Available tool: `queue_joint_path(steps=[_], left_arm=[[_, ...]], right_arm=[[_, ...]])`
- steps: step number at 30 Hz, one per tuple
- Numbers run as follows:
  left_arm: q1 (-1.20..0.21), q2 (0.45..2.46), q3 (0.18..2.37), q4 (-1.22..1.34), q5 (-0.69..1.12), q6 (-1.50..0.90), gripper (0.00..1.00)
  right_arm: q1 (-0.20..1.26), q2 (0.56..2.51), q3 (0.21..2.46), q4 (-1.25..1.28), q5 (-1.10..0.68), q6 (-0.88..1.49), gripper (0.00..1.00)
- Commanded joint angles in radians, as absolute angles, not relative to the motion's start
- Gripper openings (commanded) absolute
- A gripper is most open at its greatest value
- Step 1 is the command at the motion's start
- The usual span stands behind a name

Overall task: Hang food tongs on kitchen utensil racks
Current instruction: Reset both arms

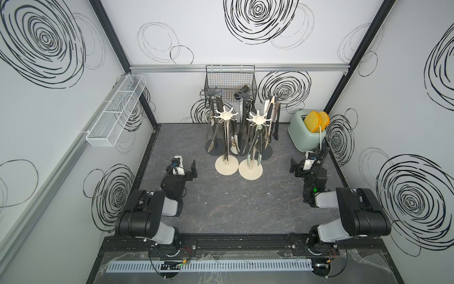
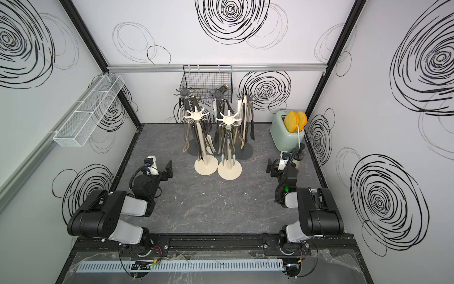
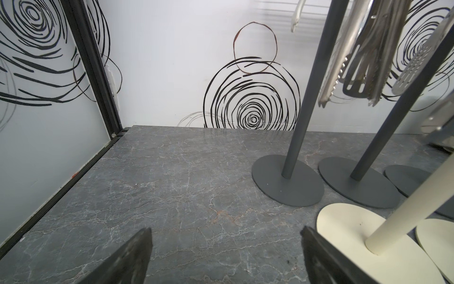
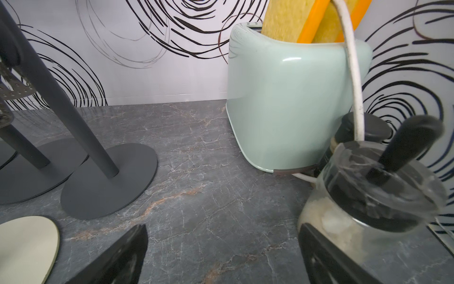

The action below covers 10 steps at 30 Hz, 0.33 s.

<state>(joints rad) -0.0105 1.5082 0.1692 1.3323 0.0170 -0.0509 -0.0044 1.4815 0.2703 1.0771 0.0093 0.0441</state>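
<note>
Both hands are empty. My left hand [image 1: 193,169] [image 3: 226,248] has its fingers spread wide with nothing between them. It sits low over the left side of the desk [image 1: 233,204], near the closest cream rack base.

My right hand [image 1: 294,168] [image 4: 222,248] is also spread wide and gripping nothing, low over the desk's right side. A glass jar [image 4: 368,196] with a black spoon sits just beside one finger. The mint toaster [image 1: 301,137] stands behind it, with two yellow slices [image 1: 317,120] sticking up.

There are five kitchen utensil racks [image 1: 226,137] clustered at the back centre of the desk, two cream in front and three dark grey behind, bases close together. The food tongs [image 1: 253,147] hang from the hook stars, tips down and bunched along the poles. In both top views a pale-green-tipped pair hangs on the cream rack nearer the toaster.

A black wire basket [image 1: 229,81] hangs on the back wall rail behind the racks. I can't tell whether the dark item at its edge is inside it. A white mesh tray [image 1: 115,110] is mounted on the left wall.
</note>
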Motion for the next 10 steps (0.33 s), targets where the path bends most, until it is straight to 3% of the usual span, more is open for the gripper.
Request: queue_joint_path(steps=[1,10], left_arm=[[-0.017,1.498,0.199,1.353,0.004,-0.023,0.97],[-0.010,1.491,0.183,1.376,0.021,-0.026,0.97]], right_arm=[[-0.001,1.483,0.268,1.091,0.006,0.043,0.98],[-0.002,1.483,0.269,1.088,0.002,0.044,0.98]])
